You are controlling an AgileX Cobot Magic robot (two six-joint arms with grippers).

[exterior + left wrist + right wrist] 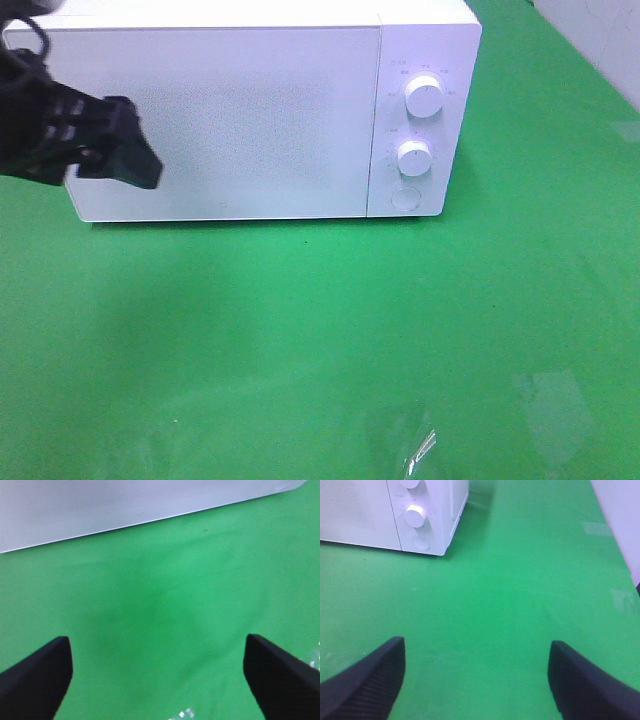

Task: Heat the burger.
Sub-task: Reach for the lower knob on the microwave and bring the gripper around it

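Note:
The burger is out of view in every frame. A white microwave (pixel 230 120) stands at the back of the green table with its door shut; it also shows as the microwave (pixel 125 502) in the left wrist view and the microwave (pixel 380 515) in the right wrist view. My left gripper (pixel 130 160) hovers in front of the door's left part. In its wrist view the left gripper (pixel 156 641) is open, with only green cloth between the fingers. My right gripper (pixel 476 642) is open and empty over bare cloth, off to the microwave's right front.
Two round knobs (pixel 424 97) (pixel 413 158) and a round button (pixel 403 197) sit on the microwave's right panel. A clear plastic scrap (pixel 420 450) glints near the front edge. A pale wall (pixel 600 30) rises at the back right.

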